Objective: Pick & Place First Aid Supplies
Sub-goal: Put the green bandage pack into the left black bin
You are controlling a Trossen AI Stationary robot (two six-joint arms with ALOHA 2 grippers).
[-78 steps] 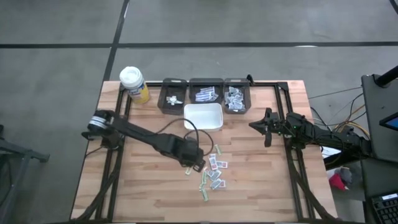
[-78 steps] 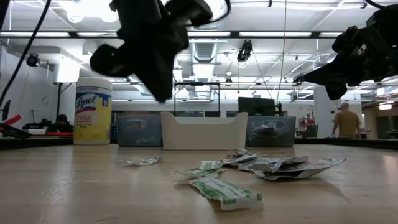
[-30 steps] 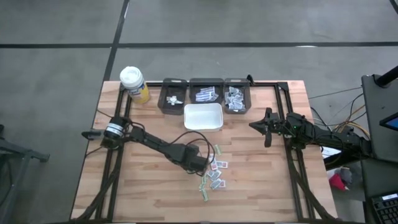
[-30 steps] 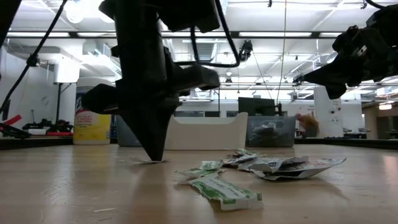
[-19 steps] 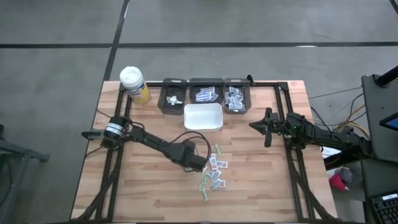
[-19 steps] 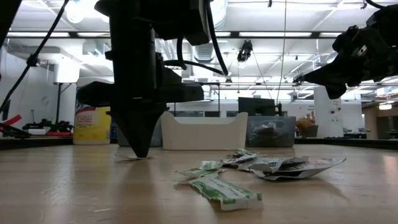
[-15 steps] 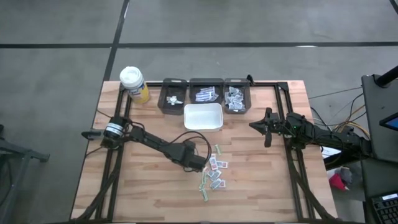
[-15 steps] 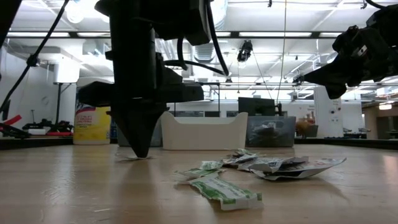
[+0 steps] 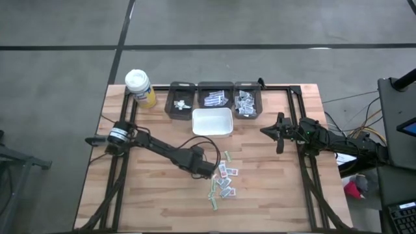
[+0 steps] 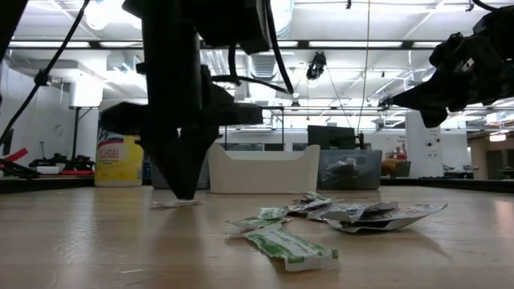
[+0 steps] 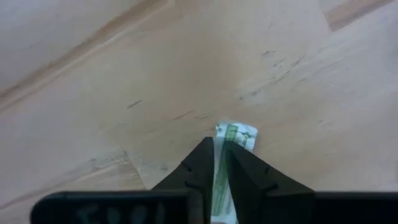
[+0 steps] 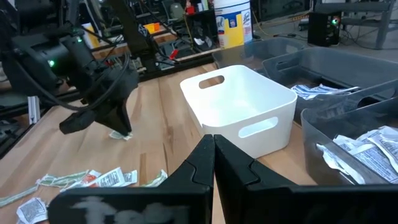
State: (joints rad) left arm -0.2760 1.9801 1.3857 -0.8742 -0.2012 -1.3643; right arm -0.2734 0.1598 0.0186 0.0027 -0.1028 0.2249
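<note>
The wooden worktop point(image 9: 149, 195) carries three grey bins point(image 9: 214, 98) along its far edge, a white bin point(image 9: 212, 121) before them, and a yellow bottle point(image 9: 140, 88) at the far-left corner. The left gripper point(image 9: 212, 173) stands tip-down on the worktop beside the scattered packets point(image 9: 225, 182), jaws narrowly parted around a green-printed packet point(image 11: 233, 138) lying flat. The right gripper point(image 9: 274, 133) hovers well apart at the right, jaws clenched, empty.

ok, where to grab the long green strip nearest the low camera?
Mid-length of the green strip, straight down from above, pinching across its narrow width: it lies flat on the table, at the edge of the pile, nothing on top.
</note>
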